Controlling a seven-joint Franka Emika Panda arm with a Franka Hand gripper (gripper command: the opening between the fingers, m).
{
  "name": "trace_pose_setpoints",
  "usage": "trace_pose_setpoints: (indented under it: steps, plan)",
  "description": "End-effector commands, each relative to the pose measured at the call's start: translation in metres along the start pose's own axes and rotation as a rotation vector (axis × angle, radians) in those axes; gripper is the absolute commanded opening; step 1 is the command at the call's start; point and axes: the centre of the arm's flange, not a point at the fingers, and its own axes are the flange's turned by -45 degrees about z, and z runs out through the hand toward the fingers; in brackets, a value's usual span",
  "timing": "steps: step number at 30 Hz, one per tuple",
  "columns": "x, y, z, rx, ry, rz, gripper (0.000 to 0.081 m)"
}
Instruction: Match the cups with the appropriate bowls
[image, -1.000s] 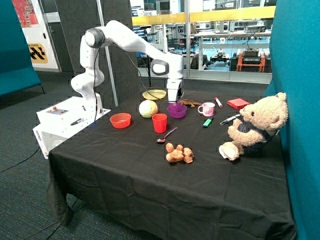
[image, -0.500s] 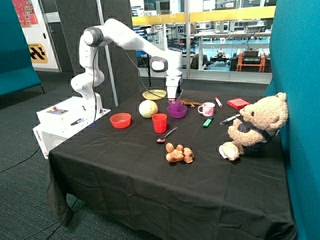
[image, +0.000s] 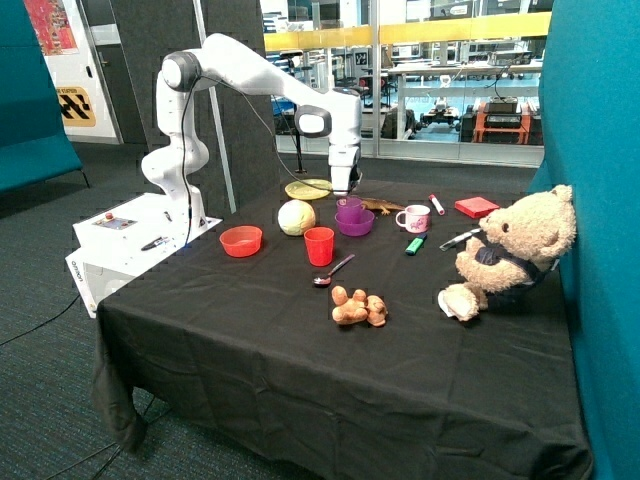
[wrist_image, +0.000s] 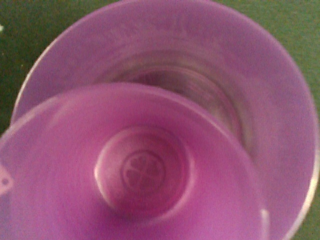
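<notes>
Purple cup (image: 349, 209) stands upright inside the purple bowl (image: 355, 224), a little above the middle of the outside view; the wrist view looks straight down into the cup (wrist_image: 142, 172), with the bowl's wall (wrist_image: 280, 100) curving round behind it. So that pair looks matched. The pincer (image: 344, 186) hangs just above the cup's rim, and I cannot tell whether it is apart or together, since the outside view shows it too small and the wrist view shows just a fingertip at its left edge.

By my reading, the step in hand is the release and lift away from the purple pair. The second pair is not yet done: the red cup (image: 319, 245) sits on the desk (image: 300, 370) near the frame's centre, below and to the left of the purple bowl, and the red-orange bowl (image: 241, 240) lies apart from it, further left.

The next move would call for a clear rise above the purple cup, then a shift down-left in the frame to the red cup, avoiding the pale round object (image: 296, 217) close by and the spoon (image: 332, 271) lying just beside it.
</notes>
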Motion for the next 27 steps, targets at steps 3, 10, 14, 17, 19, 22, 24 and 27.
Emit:
trace_pose_setpoints:
  steps: [3,10,14,17,19,22,24,27]
  plan:
    - [-0.013,0.019,-0.024,0.0013,-0.0016,0.020,0.0189]
    - [-0.024,0.030,-0.031,0.0013,-0.0016,0.037,0.0076]
    - [-0.030,0.034,-0.033,0.0013,-0.0016,0.044,0.0007]
    - [-0.032,0.036,-0.034,0.0013,-0.0016,0.045,0.0001]
    - [-0.034,0.036,-0.035,0.0013,-0.0016,0.045,0.0000]
    - [-0.035,0.038,-0.037,0.0013,-0.0016,0.042,0.0000]
    - [-0.036,0.039,-0.038,0.0013,-0.0016,0.045,0.0000]
    - [-0.037,0.042,-0.040,0.0013,-0.0016,0.045,0.0000]
